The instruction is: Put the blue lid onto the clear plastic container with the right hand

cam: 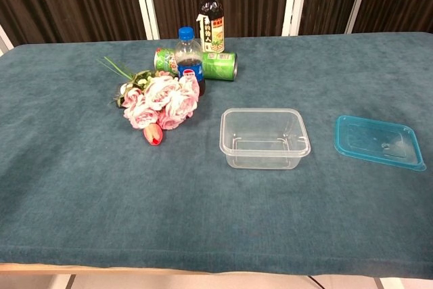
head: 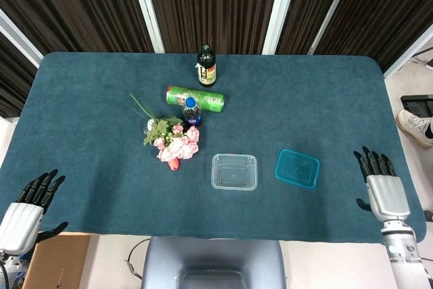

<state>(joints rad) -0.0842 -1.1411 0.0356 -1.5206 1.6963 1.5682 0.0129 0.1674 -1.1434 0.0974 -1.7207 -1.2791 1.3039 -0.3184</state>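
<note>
Barely begun, by the look of it: blue lid (head: pixel 297 168) flat on the teal surface (head: pixel 81 120), just to the right of the clear plastic container (head: pixel 234 171) with a strip of bare cloth between them, neither touching. Container upright, open at the top and seemingly empty, near the front edge in the head view. Right hand (head: pixel 380 189) over the right front corner of the surface, well apart from the lid, holding nothing, dark fingers (head: pixel 371 162) straight and slightly spread, pointing away from the robot. Left hand (head: pixel 26 212) off the front left corner, likewise holding nothing, fingers apart. Neither hand visible in the chest view, which shows the lid (cam: pixel 379 141) and container (cam: pixel 264 137) lying as described. Nothing done yet as far as visible: no contact, no grasp, lid not lifted. Left to do, as a judgement: reach the right hand across to the lid, get the fingers under or around its thin rim, lift, carry leftward over the container, line up the corners and press down. Likely the awkward part: a flat, thin lid on soft cloth, little edge to catch. Farther back, clear of the path: pink flower bunch (head: pixel 174 143), cola bottle (head: pixel 192 112), green can (head: pixel 195 97) on its side, dark sauce bottle (head: pixel 206 65).
</note>
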